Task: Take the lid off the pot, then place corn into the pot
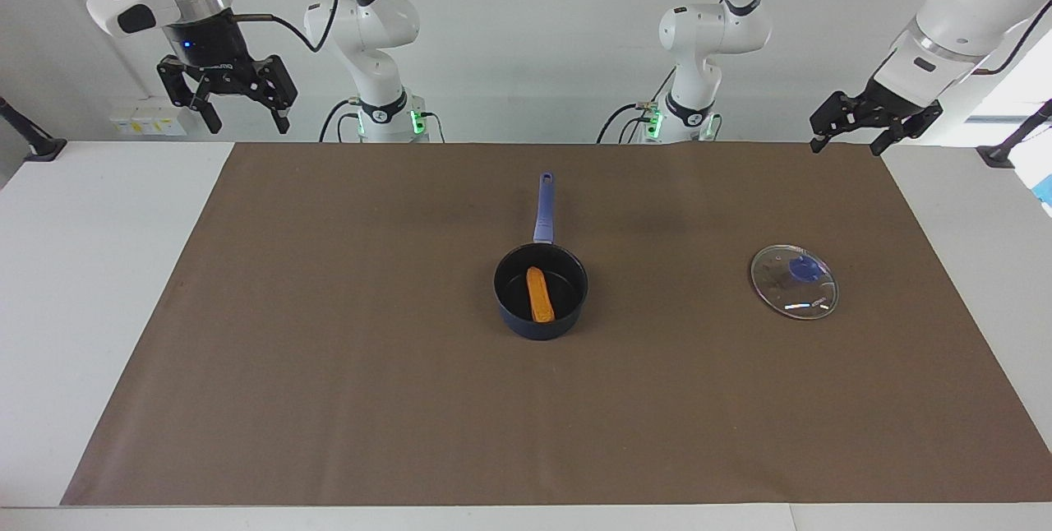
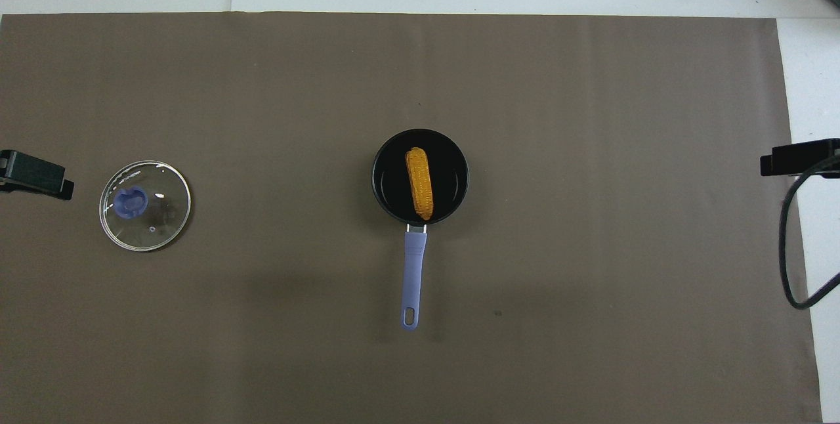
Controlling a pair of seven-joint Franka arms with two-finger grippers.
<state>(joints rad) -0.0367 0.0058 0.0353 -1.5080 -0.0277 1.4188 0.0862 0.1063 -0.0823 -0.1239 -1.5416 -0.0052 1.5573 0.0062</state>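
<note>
Corn [image 1: 540,294] sits in the pot [image 1: 541,303], lid [image 1: 794,281] toward the left arm's end, both grippers (left [image 1: 850,132], right [image 1: 229,100]) up, apart, empty, so only a stray swing down could bump anything.

Colours as we see them

We note a navy pot [image 1: 540,302], black inside, handle pale blue; yellow-orange corn [image 1: 539,294], bumpy; clear lid [image 1: 794,282] with blue knob; plain brown mat [image 1: 329,350].
</note>
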